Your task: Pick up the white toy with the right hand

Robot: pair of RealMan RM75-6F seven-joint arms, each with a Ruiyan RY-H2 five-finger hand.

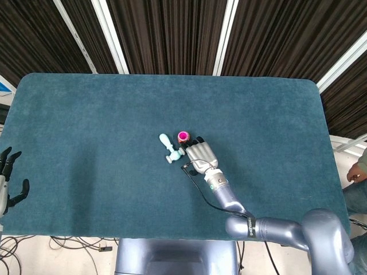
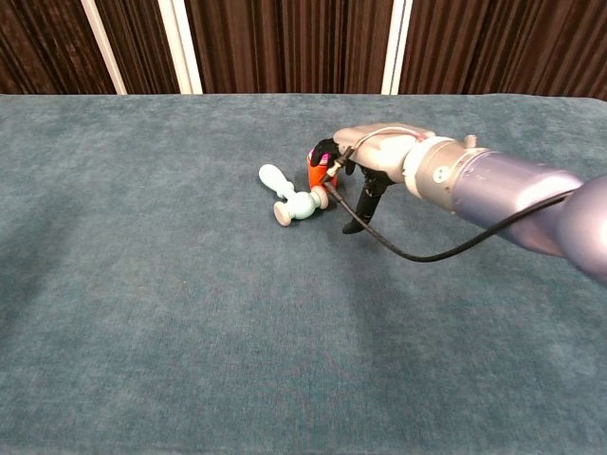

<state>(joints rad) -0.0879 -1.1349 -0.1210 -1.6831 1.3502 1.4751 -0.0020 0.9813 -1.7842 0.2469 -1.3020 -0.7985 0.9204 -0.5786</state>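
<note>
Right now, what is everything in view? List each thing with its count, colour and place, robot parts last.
white toy: one, pale white-blue with tan wheel ends, lying on its side near the table's middle, just left of the right hand.
orange cup: one, orange with a pink top, upright just behind the toy, partly hidden by the fingers in the chest view.
table: one, covered in dark teal cloth.
curtain: dark brown, with white vertical strips, behind the table.
cables: several, on the floor under the table's near left edge.
person: one, partly seen at the right edge.
left hand: black fingers apart, at the table's near left edge, holding nothing.
right hand: silver with black fingers, beside the toy and cup; contact cannot be told.
</note>
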